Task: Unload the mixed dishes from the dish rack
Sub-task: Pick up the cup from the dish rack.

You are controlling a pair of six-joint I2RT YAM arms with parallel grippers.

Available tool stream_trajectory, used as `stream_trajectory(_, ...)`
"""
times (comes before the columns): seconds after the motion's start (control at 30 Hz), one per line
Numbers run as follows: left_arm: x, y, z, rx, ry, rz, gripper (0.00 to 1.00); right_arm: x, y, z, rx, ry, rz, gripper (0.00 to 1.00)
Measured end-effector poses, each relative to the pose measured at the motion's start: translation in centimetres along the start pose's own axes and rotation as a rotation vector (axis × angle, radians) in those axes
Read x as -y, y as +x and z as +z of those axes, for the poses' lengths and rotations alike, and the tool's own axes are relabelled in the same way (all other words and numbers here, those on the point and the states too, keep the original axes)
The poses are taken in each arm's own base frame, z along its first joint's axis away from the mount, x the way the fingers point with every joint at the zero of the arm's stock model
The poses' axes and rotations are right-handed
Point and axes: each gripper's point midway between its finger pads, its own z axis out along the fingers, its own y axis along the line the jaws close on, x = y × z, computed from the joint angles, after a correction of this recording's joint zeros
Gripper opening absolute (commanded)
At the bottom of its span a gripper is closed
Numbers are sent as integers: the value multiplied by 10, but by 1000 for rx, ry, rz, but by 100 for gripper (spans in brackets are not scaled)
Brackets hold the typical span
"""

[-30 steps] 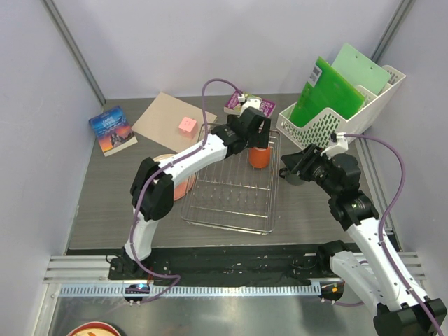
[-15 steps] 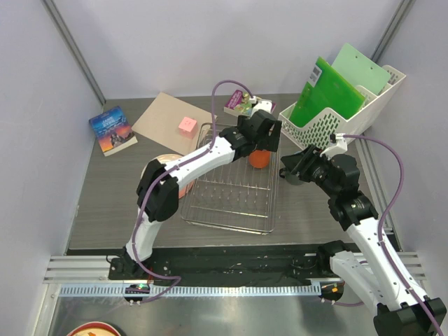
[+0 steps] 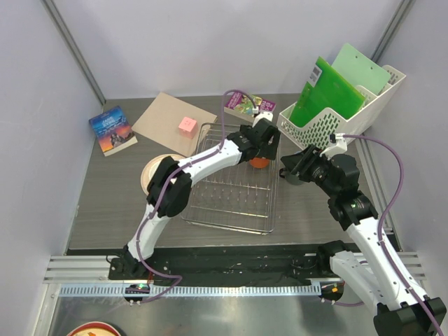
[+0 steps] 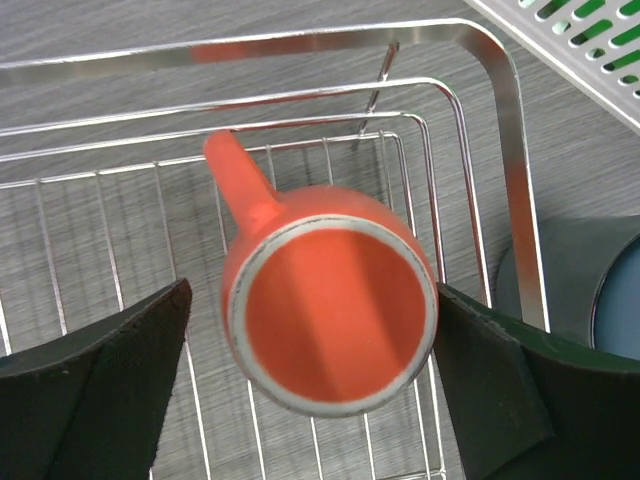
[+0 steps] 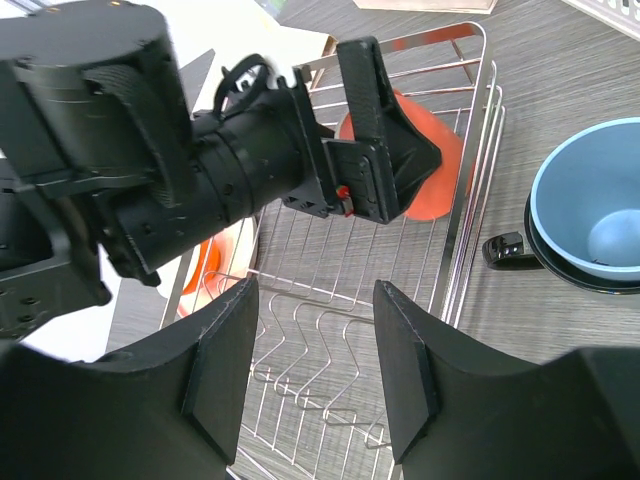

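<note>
One orange mug (image 4: 330,310) in the dish rack (image 4: 505,130), likely rigid and slick; left hand (image 4: 310,375), spread empty, straddles its body to grip.

One rack (image 3: 227,225), one orange mug (image 4: 330,310), one blue cup (image 5: 595,210), two books (image 3: 112,130) (image 3: 243,105), two folders (image 3: 325,91) (image 3: 360,70).

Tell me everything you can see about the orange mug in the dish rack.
The orange mug is plain, smooth orange outside with a pale ring on its base and one stubby handle; it looks ceramic or plastic. It is empty, standing upside down on the wire grid of the dish rack, in a corner. The open left gripper straddles it, with no clear contact.
</note>
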Motion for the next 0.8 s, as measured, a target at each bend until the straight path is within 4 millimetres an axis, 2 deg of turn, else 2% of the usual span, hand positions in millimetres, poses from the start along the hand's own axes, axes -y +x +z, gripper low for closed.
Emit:
stream_trajectory(0.03, 0, 2, 2, -6, 3, -2, 82, 0, 0, 0, 0, 0, 0, 55)
stream_trajectory(0.07, 1, 4, 3, -11, 6, -4, 78, 0, 0, 0, 0, 0, 0, 55)
stream_trajectory(0.1, 1, 5, 4, -15, 11, -8, 68, 0, 0, 0, 0, 0, 0, 55)
stream_trajectory(0.17, 1, 5, 4, -17, 10, -4, 56, 1, 1, 0, 0, 1, 0, 55)
stream_trajectory(0.2, 1, 5, 4, -16, 12, -6, 41, 1, 1, 0, -1, 2, 0, 55)
stream_trajectory(0.27, 0, 5, 4, -14, 12, -3, 27, 2, 2, 1, -2, 4, 0, 55)
stream_trajectory(0.3, -1, 5, 4, -11, 12, -1, 12, 3, 2, 1, -1, 6, 0, 55)
stream_trajectory(0.37, -4, 6, 1, -8, 13, -3, 3, 4, 3, 1, 0, 10, 1, 55)
stream_trajectory(0.5, -17, 13, -11, -31, -1, 1, 0, 8, 7, 2, -6, 17, 2, 54)
stream_trajectory(0.6, -27, 15, -29, -47, 1, 1, 0, 8, 5, 1, 4, 19, 1, 54)
stream_trajectory(0.7, -32, 5, -60, -28, 44, -18, 0, 6, 0, -3, 29, 13, -3, 54)
stream_trajectory(0.8, -31, -26, -107, 40, 154, -74, 0, 4, -5, -6, 52, 10, -5, 55)
